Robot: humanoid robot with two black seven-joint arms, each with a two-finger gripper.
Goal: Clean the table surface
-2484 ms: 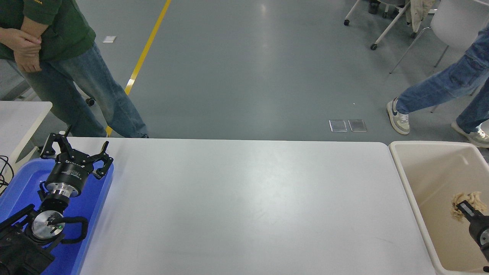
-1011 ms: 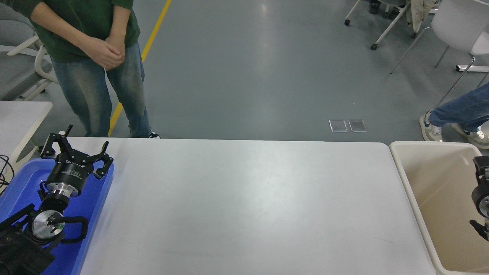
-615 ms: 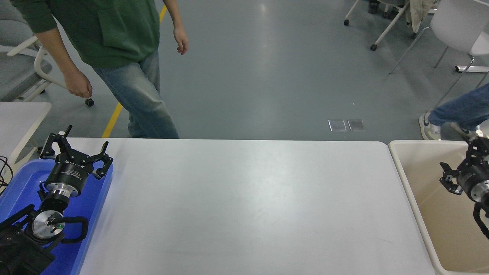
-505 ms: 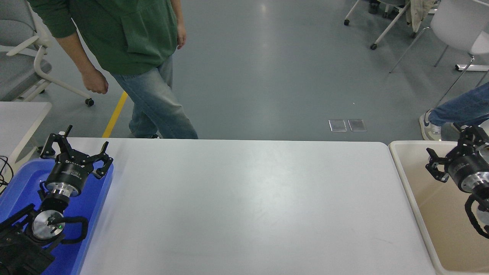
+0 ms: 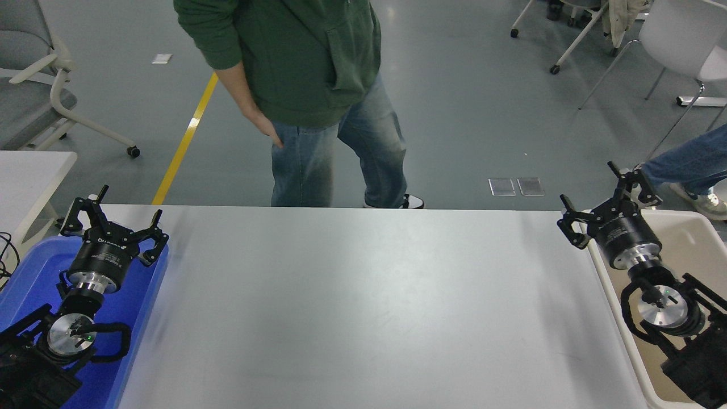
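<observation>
The table surface (image 5: 363, 307) is a wide white matte top that fills the middle of the head view, with nothing lying on it. My right gripper (image 5: 609, 199) is open and empty, held above the table's far right corner at the edge of the beige bin (image 5: 690, 227). My left gripper (image 5: 111, 218) is open and empty, parked over the blue tray (image 5: 133, 301) at the lower left.
A person in a green top and jeans (image 5: 318, 113) stands at the table's far edge, near the middle. A smaller white table (image 5: 28, 170) shows at the left. Another person's leg (image 5: 681, 159) and chairs (image 5: 676, 40) are at the upper right.
My right gripper dropped a beige crumpled lump in the bin, opened, rose, and moved left to the bin's near-table edge. The person in green walked from the far left to the middle.
</observation>
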